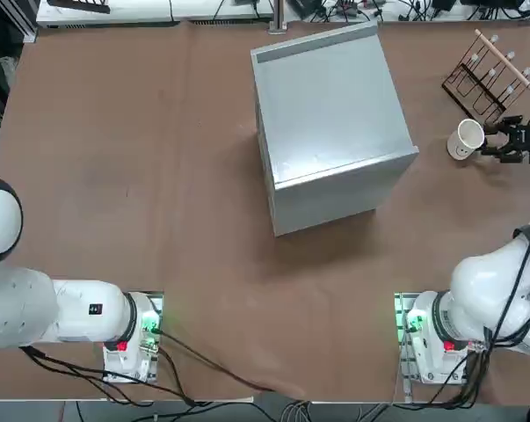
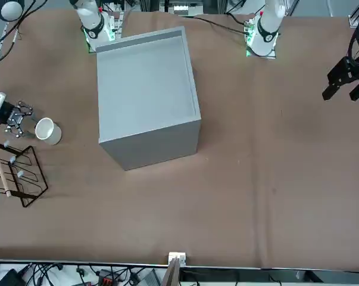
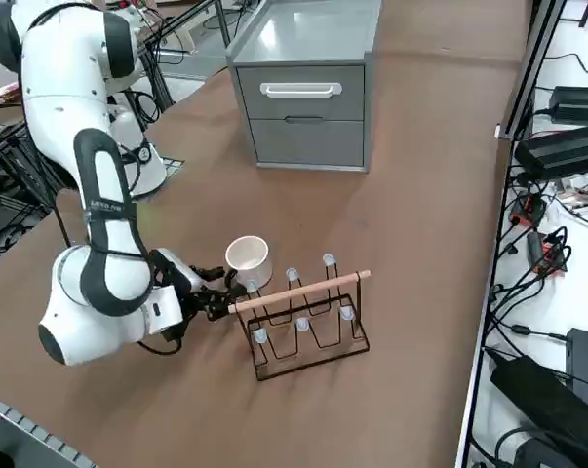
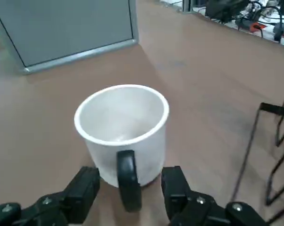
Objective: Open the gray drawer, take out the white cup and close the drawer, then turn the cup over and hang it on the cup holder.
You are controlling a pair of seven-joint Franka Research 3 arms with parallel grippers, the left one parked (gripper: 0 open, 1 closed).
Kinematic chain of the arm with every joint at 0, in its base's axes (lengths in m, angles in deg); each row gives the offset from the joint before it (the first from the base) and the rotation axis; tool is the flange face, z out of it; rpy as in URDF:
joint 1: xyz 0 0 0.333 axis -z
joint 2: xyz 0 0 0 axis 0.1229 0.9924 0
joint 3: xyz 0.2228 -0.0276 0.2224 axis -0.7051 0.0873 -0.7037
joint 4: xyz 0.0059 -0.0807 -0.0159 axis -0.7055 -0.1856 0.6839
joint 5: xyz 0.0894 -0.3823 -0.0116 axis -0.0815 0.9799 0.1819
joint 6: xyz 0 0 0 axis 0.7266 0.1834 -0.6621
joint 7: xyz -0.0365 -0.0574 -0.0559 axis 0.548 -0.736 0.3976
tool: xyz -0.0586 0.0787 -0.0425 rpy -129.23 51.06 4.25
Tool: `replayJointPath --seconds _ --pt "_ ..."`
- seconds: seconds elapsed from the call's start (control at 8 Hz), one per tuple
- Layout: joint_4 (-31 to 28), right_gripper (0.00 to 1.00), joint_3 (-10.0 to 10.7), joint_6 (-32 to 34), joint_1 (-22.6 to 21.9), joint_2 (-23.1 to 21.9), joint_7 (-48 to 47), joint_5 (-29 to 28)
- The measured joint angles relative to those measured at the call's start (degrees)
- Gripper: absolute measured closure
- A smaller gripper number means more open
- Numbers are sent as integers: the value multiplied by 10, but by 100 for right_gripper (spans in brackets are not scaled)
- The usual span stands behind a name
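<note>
The white cup (image 4: 123,127) stands upright, mouth up, on the brown table at the far right (image 1: 466,137), just beside the cup holder (image 3: 308,322). My right gripper (image 4: 131,186) is low over the table to the right of the cup, open. Its fingers (image 4: 85,188) stand on either side of the cup's handle with gaps showing. The side view shows the same gripper (image 3: 225,288) reaching beside the end of the rack's pale wooden bar. On the gray cabinet (image 3: 303,107), both gray drawer fronts sit flush and shut.
The cup holder (image 1: 489,77) stands close to the table's right edge, its dark wire frame (image 4: 273,141) right beside my fingers. The cabinet (image 1: 330,114) fills the table's middle back. Cables and equipment (image 3: 567,146) lie beyond the right edge.
</note>
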Motion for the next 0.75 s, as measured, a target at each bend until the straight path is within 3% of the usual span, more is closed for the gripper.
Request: replayJointPath --seconds 0.75 --pt "3 27 -6 10 2 23 3 -7"
